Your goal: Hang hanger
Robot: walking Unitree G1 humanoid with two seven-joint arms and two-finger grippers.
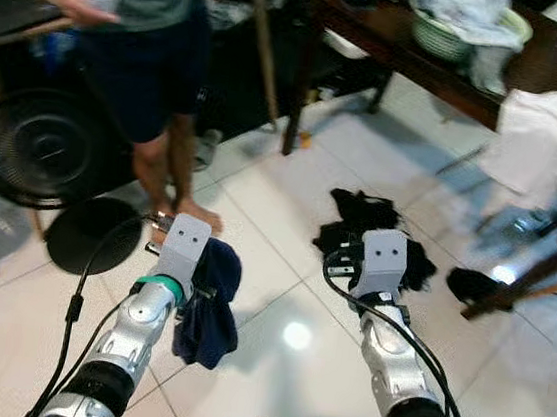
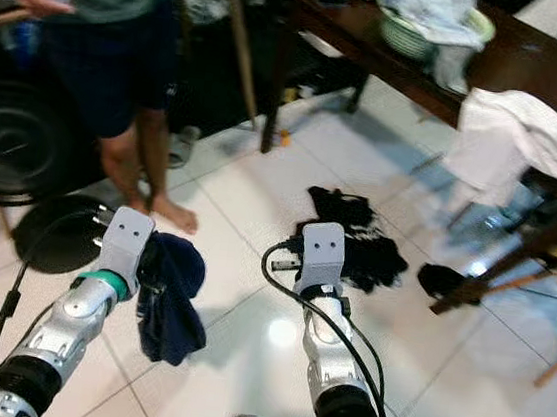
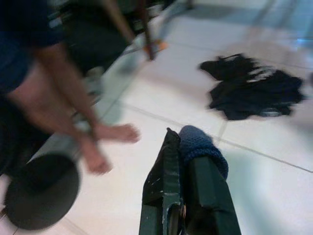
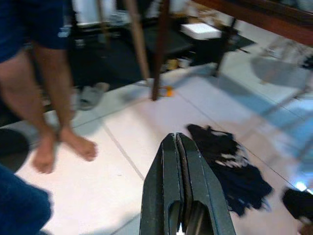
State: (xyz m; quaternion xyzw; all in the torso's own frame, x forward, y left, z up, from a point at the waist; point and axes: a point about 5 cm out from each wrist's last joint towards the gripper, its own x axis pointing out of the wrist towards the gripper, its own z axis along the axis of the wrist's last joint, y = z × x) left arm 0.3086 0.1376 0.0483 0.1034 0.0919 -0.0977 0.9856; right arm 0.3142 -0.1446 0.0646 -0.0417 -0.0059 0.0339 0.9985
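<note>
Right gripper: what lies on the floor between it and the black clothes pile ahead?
Only bare white tile lies between the right gripper and the black clothes pile, as the right wrist view shows. The fingers are shut and empty.

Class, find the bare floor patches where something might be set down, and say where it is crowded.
Free: white tiles between the dark blue cloth and the black clothes pile. Crowded: around the person's feet, the black round base, and under the dark table.
</note>
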